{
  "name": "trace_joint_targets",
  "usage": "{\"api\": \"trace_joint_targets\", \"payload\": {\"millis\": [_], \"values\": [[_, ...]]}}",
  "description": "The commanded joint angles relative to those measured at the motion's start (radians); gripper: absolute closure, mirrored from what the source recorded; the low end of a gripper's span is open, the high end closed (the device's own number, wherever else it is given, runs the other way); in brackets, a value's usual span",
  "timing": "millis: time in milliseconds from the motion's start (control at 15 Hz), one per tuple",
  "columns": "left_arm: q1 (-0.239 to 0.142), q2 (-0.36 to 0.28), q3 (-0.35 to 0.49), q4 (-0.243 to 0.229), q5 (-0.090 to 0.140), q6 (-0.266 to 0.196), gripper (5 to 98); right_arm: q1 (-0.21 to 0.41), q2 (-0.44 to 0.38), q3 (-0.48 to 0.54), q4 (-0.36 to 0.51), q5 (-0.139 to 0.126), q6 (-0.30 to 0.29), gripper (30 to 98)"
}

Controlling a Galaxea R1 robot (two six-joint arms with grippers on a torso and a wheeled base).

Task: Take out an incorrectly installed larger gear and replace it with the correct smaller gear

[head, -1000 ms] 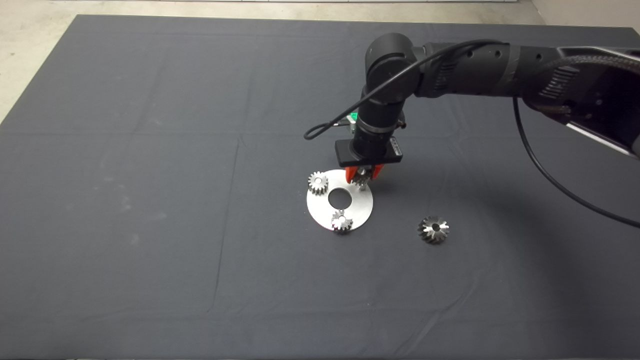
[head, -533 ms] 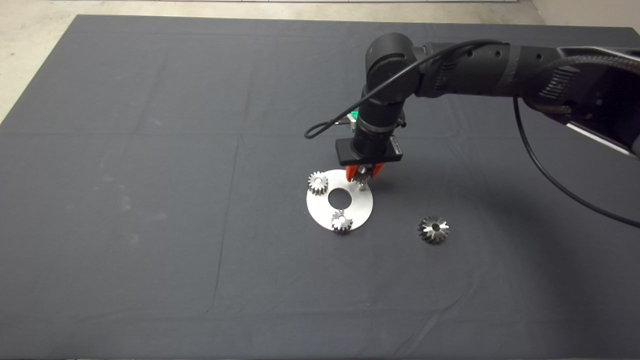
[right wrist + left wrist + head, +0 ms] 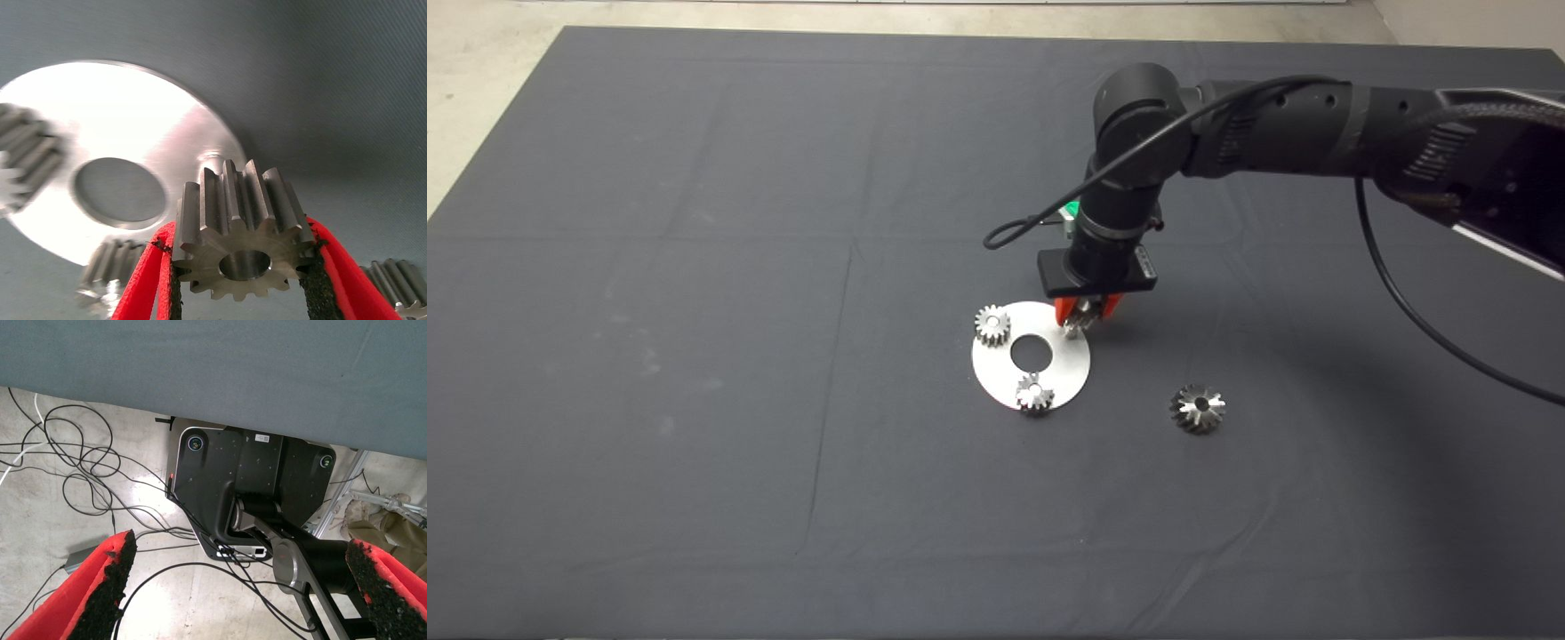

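My right gripper (image 3: 1081,317) is shut on the smaller gear (image 3: 243,233), a dark steel gear with a centre hole. It holds the gear just above the far right rim of a round silver plate (image 3: 1063,369), near a short peg (image 3: 212,160). The plate has a centre hole (image 3: 1032,353). The larger gear (image 3: 1198,409) lies on the mat to the right of the plate, apart from it; its toothed edge also shows in the right wrist view (image 3: 397,283). My left gripper (image 3: 240,587) is out of the head view, open and empty.
Two brighter silver small gears sit on the plate, one at its far left rim (image 3: 991,324) and one at its near rim (image 3: 1034,394). The left wrist view shows the mat's edge, floor cables (image 3: 73,467) and the robot's base (image 3: 253,487).
My right arm has shifted a little to the right, carrying the smaller gear with it over the plate's right rim. The plate, the other gears and the larger gear have not moved.
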Motion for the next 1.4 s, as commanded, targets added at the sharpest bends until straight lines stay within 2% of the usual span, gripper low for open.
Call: {"api": "trace_joint_targets", "payload": {"millis": [0,933,1333], "values": [[0.001,0.003,0.016,-0.009,0.001,0.0,24.2,0.024,-0.009,0.018,-0.024,-0.096,0.001,92.6],[0.001,0.012,0.015,-0.007,-0.001,-0.002,24.2,0.005,0.013,0.007,-0.024,-0.093,0.001,92.5],[0.001,0.012,0.015,-0.007,-0.001,0.001,24.2,0.001,0.047,-0.014,-0.027,-0.091,0.001,91.9]]}}
